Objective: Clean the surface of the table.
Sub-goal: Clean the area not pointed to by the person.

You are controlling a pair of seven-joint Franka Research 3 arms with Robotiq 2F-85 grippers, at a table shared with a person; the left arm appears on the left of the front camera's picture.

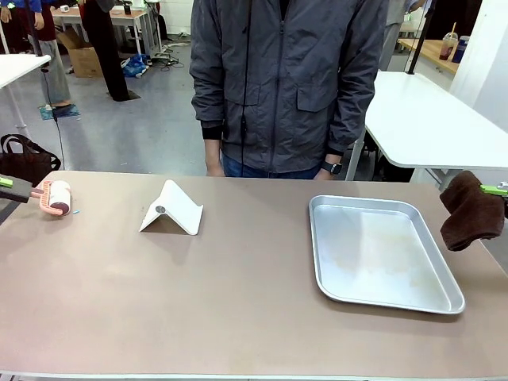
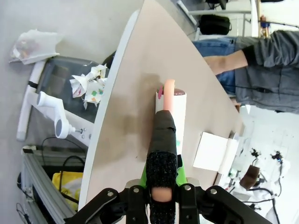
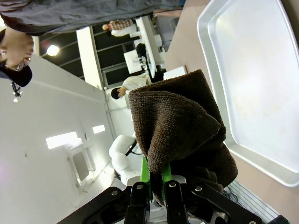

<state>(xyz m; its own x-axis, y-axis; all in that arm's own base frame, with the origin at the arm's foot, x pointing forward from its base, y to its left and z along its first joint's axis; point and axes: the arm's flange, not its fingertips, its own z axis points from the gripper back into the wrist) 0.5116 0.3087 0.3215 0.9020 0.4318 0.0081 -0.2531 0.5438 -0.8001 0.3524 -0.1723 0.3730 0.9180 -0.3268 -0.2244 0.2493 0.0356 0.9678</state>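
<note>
Left gripper (image 1: 7, 183) is clamped on the black-wrapped handle of a pink and white lint roller (image 1: 57, 197). It reaches in at the table's left edge, near the far left corner. From the left wrist view we see the roller head lying over the brownish-tan table (image 1: 238, 309) just inside that edge; we cannot tell whether it touches the surface.

Right gripper (image 1: 497, 190) is closed on a dark brown cloth (image 1: 470, 213), pinched between its green pads. The cloth hangs in a bunched fold at the table's right edge, near the far right corner. We cannot tell whether it touches the top.

Between the two grippers, the table top spreads wide and flat. A silver metal tray (image 1: 381, 254) lies on its right half, just beside the hanging cloth. A white folded stand (image 1: 172, 208) sits like a small tent on the left half, nearer the far edge, well apart from the roller.

A person (image 1: 286, 79) in a grey jacket stands at the far edge, arms down.
</note>
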